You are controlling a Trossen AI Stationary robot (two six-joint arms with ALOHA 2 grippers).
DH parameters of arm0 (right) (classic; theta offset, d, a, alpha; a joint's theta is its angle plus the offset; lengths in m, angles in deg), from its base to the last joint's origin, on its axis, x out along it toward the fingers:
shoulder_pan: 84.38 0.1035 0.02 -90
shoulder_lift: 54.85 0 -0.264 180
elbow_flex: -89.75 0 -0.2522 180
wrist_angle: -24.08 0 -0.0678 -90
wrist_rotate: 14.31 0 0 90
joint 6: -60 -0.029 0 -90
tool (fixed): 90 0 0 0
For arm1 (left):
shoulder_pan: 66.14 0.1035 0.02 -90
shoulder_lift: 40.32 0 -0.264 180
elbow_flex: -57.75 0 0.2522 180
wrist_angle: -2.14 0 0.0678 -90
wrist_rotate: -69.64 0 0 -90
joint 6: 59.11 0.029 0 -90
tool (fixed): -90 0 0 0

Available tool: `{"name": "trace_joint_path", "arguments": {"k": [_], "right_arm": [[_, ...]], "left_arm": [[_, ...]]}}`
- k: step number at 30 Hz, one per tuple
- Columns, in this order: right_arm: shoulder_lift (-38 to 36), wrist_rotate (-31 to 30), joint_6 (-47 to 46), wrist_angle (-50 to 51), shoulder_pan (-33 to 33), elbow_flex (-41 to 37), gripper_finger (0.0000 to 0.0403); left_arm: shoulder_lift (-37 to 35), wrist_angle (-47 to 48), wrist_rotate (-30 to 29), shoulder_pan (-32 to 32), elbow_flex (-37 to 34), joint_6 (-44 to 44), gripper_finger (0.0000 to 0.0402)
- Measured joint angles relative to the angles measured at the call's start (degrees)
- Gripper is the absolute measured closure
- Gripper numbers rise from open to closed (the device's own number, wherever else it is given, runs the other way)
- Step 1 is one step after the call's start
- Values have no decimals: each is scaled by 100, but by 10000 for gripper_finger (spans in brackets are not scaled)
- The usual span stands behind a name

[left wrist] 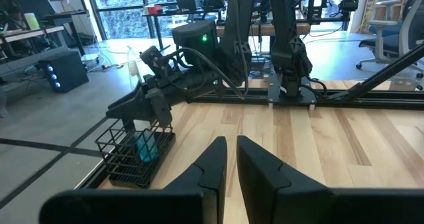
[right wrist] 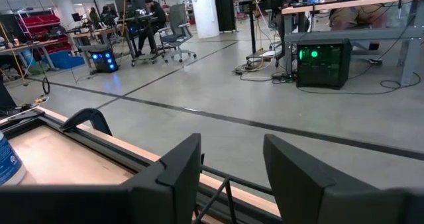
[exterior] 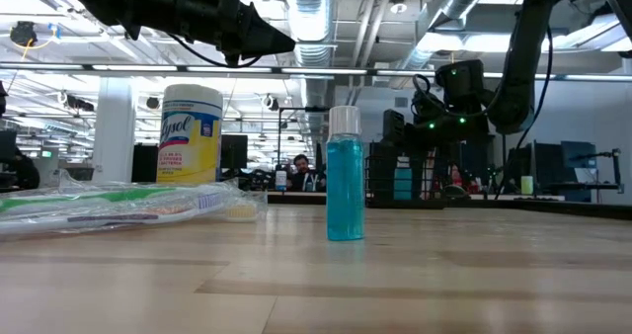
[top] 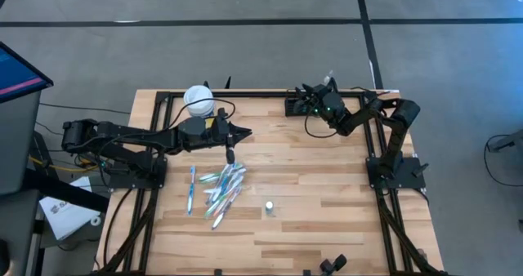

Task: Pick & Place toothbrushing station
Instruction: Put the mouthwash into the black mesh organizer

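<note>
1. I see the toothbrushing station (left wrist: 136,154), a black wire-mesh caddy, at the far edge of the counter (top: 327,194), with something blue inside it.
2. My right end effector (left wrist: 142,114) hangs just over the caddy, fingers spread, gripping nothing.
3. My left end effector (top: 243,132) hovers near mid-counter, fingers nearly pressed together, empty.
4. Below it lie bagged toothbrushes (top: 221,188); a blue bottle (exterior: 345,174) stands nearby, a white tub (top: 198,100) behind.

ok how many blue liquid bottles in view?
2. One bottle stands upright on the bare table near the toothbrush pile; another blue bottle sits inside the wire caddy at the far edge. More could be hidden.
</note>
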Motion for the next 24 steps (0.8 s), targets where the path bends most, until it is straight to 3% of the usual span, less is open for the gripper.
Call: {"name": "trace_joint_path", "arguments": {"k": [24], "right_arm": [[26, 3, 265, -249, 599, -24, 266]], "left_arm": [[0, 4, 0, 0, 0, 2, 370]]}}
